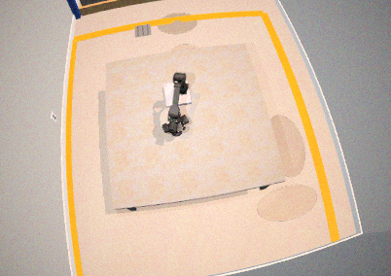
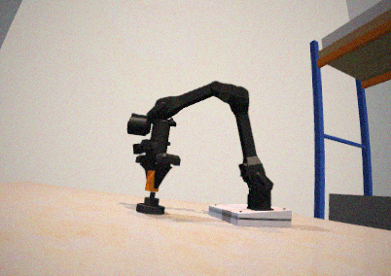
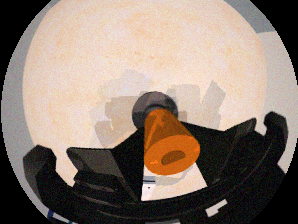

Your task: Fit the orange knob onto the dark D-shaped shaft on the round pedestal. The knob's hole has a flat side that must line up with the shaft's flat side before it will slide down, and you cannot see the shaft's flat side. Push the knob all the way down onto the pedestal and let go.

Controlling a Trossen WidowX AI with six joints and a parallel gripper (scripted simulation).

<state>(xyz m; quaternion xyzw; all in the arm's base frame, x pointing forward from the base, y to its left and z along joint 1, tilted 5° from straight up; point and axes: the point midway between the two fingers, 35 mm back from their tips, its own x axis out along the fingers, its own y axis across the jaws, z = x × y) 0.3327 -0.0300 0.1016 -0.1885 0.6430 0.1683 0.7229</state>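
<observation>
Arm was seen from above in the top view, with its white base placed on the table. The gripper was held away from the base, above the table. The knob and the pedestal were hidden under it in this view, and the opening of the jaws could not be told from here.

In the exterior view, the arm was bent in an arch and the gripper was pointed downward. The knob was gripped between the fingers, which were kept about half open by it. It was held nearly upright over the pedestal, and a short part of the dark shaft was left visible below it. The knob was therefore not seated on the pedestal. Whether the tip of the shaft was already received in the hole could not be told. At the right, a rack with blue posts was seen.

In the wrist view, the knob was shown between the two fingers, with its near end turned to the camera. A dark oval mark was seen on that end. Behind the far end, the round pedestal was partly covered by the knob. The flat side of the shaft could not be seen. By the fingers, the knob was not released.
</observation>
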